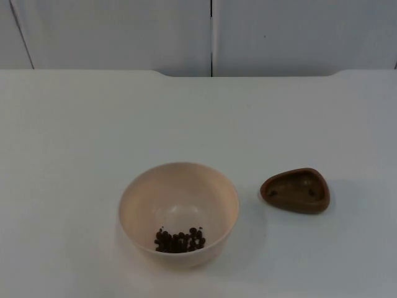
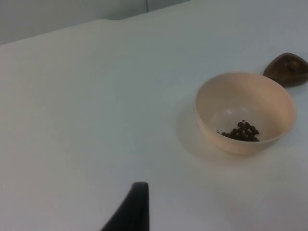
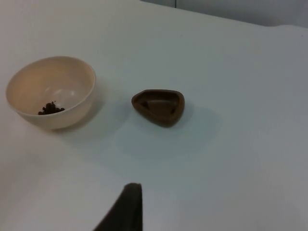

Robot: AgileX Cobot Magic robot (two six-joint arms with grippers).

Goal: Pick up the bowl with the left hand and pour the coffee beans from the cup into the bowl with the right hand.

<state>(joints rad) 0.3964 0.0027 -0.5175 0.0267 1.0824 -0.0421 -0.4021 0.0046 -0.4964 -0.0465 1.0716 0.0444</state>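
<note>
Bowl (top view): cream bowl (image 1: 178, 213) is sitting upright on the white bench (image 1: 80, 143), near the front edge, left of centre.
Beans (top view): small pile of dark coffee beans (image 1: 180, 239) is lying inside the bowl, against its near wall.
Cup (top view): brown, rounded-triangle cup (image 1: 296, 190) is standing on the bench just right of the bowl, apart from it, opening facing up; one or two dark specks inside, too small to identify.
Backdrop (top view): grey partition wall (image 1: 124, 31) is closing off the far end of the bench.
Left wrist view: left pincer fingertip (image 2: 134, 207) is hanging above bare bench, well apart from the bowl (image 2: 245, 111); beans (image 2: 242, 131) are showing in the bowl, the cup (image 2: 287, 69) is sitting just beyond it. Left pincer is holding nothing; open or closed, can't tell.
Right wrist view: right pincer fingertip (image 3: 127, 207) is hovering above the bench, well apart from the cup (image 3: 159, 107) and the bowl (image 3: 52, 91); cup and bowl are standing side by side, not touching, beans (image 3: 50, 109) in the bowl. Right pincer is holding nothing; open or closed, can't tell.
</note>
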